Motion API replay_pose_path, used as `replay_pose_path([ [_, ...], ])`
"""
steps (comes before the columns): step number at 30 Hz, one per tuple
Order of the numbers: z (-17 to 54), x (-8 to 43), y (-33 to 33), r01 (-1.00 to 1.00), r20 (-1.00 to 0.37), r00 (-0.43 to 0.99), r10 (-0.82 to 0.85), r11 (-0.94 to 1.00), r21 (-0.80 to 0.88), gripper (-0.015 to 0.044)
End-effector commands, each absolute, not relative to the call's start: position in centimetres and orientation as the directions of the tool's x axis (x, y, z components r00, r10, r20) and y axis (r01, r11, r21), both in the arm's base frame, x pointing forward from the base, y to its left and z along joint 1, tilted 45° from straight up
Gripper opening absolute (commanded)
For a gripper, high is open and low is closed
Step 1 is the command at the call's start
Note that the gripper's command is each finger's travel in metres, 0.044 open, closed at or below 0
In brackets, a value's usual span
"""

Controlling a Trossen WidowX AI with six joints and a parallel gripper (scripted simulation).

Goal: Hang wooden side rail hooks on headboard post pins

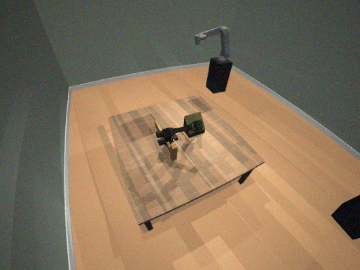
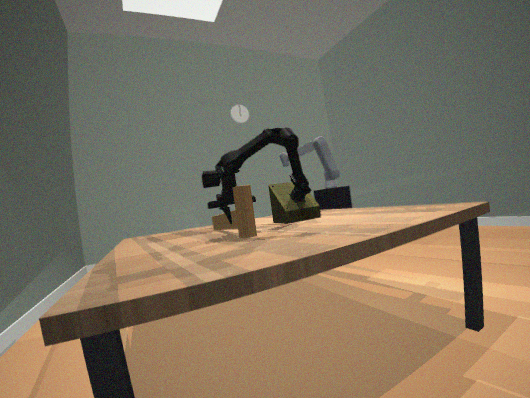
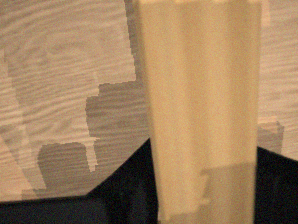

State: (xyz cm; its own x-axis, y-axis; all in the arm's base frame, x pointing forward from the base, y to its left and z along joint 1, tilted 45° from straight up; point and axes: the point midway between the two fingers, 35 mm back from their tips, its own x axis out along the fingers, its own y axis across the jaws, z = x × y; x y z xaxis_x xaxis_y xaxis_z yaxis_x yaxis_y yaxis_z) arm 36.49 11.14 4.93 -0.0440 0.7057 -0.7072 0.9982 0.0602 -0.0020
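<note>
One arm, one rail, one post, and it all comes down to the bit I can't see. The gripper (image 1: 168, 140) (image 2: 229, 220) (image 3: 183, 142) is clamped on the rail (image 1: 157, 125) (image 2: 223, 221) (image 3: 200, 90), left of centre in the exterior view, with the black fingers on either side of the wood in the wrist view. My guess is it's gripped across the narrow width so the hook end can be steered into the slot.

The post (image 1: 174, 152) (image 2: 245, 212) stands upright on the table (image 1: 204, 163) (image 2: 250, 275), just in front of the gripper in the exterior view. Makes sense, since it has to take the rail's end. Hooks, pins and slot are all hidden, so no clue if anything's seated. I can't tell if the far end touches down either.

Stuff-wise: rail is pale, straight-edged wood with soft lengthwise bands, post is a squared browner block, tabletop has wavy grain. The arm sits on a greenish wedge-sided base (image 1: 189, 131) (image 2: 281, 212), probably for reach. I'd check the hooks before letting go, or the rail might drop.
</note>
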Motion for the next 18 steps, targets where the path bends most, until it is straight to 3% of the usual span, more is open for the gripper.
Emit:
replay_pose_path([
  [1,5.47,36.76,10.92,0.999,-0.708,-0.029,0.705,0.051,0.01,0.0],
  [18,5.65,36.73,11.02,0.999,-0.708,-0.029,0.705,0.051,0.01,0.0],
])
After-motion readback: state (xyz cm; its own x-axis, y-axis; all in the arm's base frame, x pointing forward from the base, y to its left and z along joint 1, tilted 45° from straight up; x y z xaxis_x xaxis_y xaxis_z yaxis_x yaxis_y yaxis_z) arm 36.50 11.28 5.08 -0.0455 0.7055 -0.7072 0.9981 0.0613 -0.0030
